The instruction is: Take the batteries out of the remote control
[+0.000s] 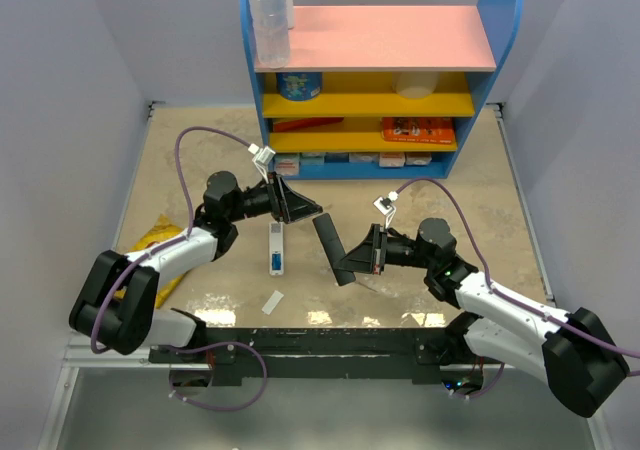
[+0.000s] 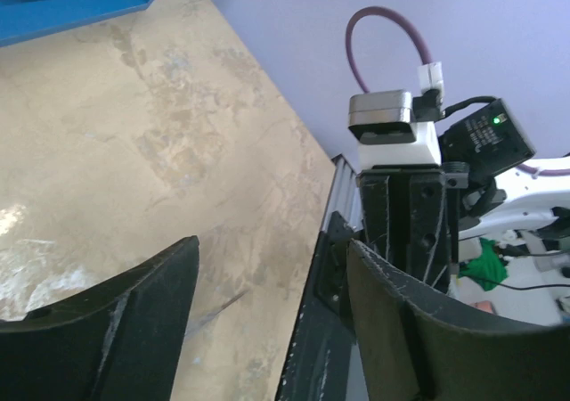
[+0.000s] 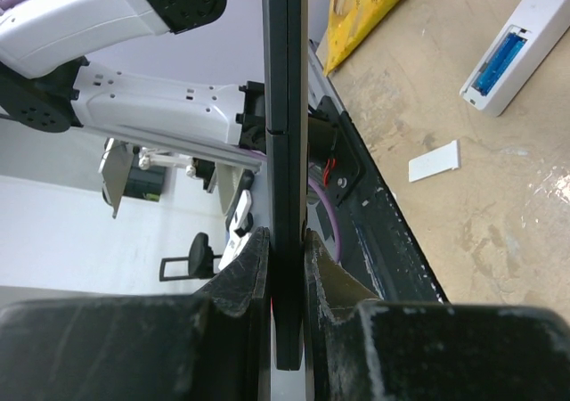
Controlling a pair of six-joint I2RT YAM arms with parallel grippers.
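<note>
A white remote (image 1: pixel 275 248) lies back-up on the table with its compartment open and blue batteries (image 1: pixel 275 262) inside; in the right wrist view the remote (image 3: pixel 534 27) and its batteries (image 3: pixel 499 61) are at the upper right. Its white cover (image 1: pixel 272 302) lies loose nearer the arms. My right gripper (image 1: pixel 347 261) is shut on a black remote (image 1: pixel 333 248) and holds it above the table, edge-on between the fingers (image 3: pixel 287 134). My left gripper (image 1: pixel 305 208) is open and empty, hovering just right of the white remote's far end (image 2: pixel 272 249). No red cells show.
A blue shelf unit (image 1: pixel 372 120) with a pink top stands at the back, a clear bottle (image 1: pixel 270 15) on it. A yellow snack bag (image 1: pixel 155 245) lies at the left beside my left arm. The black base rail (image 1: pixel 320 340) runs along the near edge.
</note>
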